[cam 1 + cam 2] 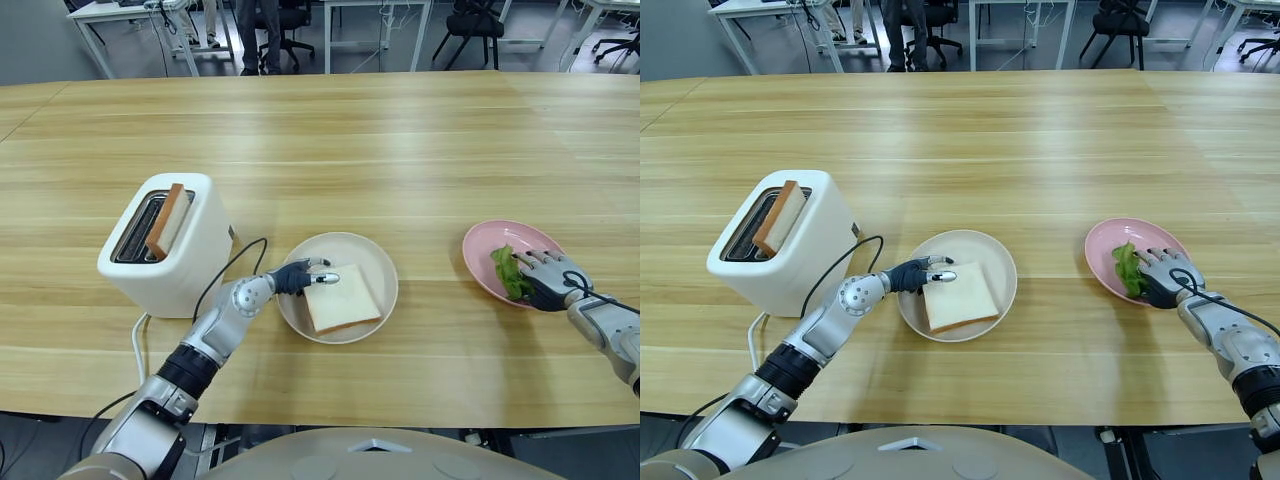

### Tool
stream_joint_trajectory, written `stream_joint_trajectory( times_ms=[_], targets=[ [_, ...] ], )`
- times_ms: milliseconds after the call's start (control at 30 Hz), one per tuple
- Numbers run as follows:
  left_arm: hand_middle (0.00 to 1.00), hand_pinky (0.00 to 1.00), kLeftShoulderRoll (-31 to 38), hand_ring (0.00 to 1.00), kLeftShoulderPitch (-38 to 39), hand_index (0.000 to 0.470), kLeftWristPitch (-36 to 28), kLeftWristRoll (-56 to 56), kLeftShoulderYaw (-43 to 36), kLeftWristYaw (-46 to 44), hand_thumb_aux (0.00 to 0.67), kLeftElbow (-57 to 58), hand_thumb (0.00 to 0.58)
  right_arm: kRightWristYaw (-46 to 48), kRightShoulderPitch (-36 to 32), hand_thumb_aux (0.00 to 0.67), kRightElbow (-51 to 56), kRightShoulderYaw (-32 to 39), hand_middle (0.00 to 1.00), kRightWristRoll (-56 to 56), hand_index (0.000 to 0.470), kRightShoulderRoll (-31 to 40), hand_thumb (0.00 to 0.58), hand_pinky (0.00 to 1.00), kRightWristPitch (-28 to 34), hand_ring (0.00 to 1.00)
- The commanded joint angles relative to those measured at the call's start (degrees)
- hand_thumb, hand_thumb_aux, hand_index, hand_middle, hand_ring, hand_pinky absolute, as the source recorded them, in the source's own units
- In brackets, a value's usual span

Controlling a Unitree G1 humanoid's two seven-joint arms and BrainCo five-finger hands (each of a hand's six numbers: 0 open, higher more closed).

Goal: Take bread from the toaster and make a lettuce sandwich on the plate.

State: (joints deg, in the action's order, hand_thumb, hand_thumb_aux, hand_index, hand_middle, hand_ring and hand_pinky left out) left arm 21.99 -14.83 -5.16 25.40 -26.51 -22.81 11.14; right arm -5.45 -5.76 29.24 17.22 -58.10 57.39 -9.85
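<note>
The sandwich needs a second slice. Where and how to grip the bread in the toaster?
Pinch the bread's top edge from above, fingers on its flat faces. It stands on edge in the toaster slot, so only its upper part sticks out. The left hand is nearest.

Lettuce [505,270] partly beneath right hand [548,282], perhaps gripped; bread [168,220]'s lower half inside toaster [195,265].

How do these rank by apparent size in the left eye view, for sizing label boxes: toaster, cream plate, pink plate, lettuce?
toaster
cream plate
pink plate
lettuce
The right hand covers part of the pink plate.
</note>
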Motion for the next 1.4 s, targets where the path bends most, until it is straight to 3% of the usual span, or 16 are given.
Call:
stream_joint_trajectory(
  times_ms=[33,100,167,200,433,600,833,967,1200,1400],
  targets=[
    [0.22,0.22,1.58,0.22,-0.69,0.000,1.46,6.72,-1.17,4.96,0.000,-1.09,0.000,-0.36,0.20,0.670,-0.58,0.28,0.00,1.46,0.460,0.20,0.580,0.00,-1.14,0.00],
    [0.20,0.20,2.03,0.20,-0.65,0.000,2.09,9.75,-1.67,6.69,0.000,-2.79,0.000,-0.71,0.06,0.670,-1.74,-0.19,0.00,1.97,0.460,0.37,0.580,0.00,-1.19,0.00],
    [0.02,0.02,2.32,0.02,-0.39,0.000,3.00,12.41,-2.22,7.73,0.000,-4.62,0.000,-0.90,0.00,0.670,-2.81,-0.78,0.00,2.74,0.460,0.63,0.580,0.00,-1.38,0.00],
    [0.00,0.00,2.32,0.00,-0.16,0.000,3.11,13.66,-2.39,8.23,0.000,-5.55,0.000,-1.03,-0.07,0.670,-3.23,-1.00,0.00,2.98,0.460,0.76,0.580,0.00,-1.38,0.00],
    [0.00,0.00,3.31,0.00,0.53,0.000,3.01,21.33,-1.65,11.48,0.000,-13.62,0.000,-3.86,-0.08,0.670,-8.17,-3.63,0.00,4.76,0.460,1.68,0.580,0.00,-2.00,0.00],
    [0.00,0.00,4.45,0.00,3.52,0.000,-0.78,28.10,1.93,12.61,0.000,-25.17,0.000,-4.95,-0.87,0.670,-16.60,-6.84,0.00,6.73,0.460,1.53,0.580,0.00,-3.65,0.00],
    [0.00,0.00,4.56,0.00,12.16,0.000,-7.37,37.02,12.40,11.04,0.000,-44.79,0.000,-1.19,-4.45,0.670,-25.58,-4.37,0.00,6.50,0.460,-4.03,0.580,0.00,-6.02,0.00],
    [0.00,0.00,5.29,0.00,21.25,0.000,-10.96,41.16,25.33,8.52,0.000,-55.68,0.000,1.92,-7.40,0.670,-27.67,0.96,0.00,4.07,0.460,-11.21,0.580,0.00,-7.12,0.00],
    [0.00,0.00,4.06,0.00,31.09,0.000,-13.01,40.55,41.50,6.83,0.000,-59.03,0.000,5.10,-9.65,0.670,-25.97,7.73,0.00,0.96,0.460,-20.07,0.580,0.00,-7.63,0.00],
    [0.00,0.00,1.19,0.00,35.75,0.000,-13.75,41.32,43.96,4.91,0.000,-55.26,0.000,5.69,-11.84,0.670,-22.24,11.51,0.00,-1.24,0.460,-23.73,0.580,0.00,-8.15,0.00]
  ],
)
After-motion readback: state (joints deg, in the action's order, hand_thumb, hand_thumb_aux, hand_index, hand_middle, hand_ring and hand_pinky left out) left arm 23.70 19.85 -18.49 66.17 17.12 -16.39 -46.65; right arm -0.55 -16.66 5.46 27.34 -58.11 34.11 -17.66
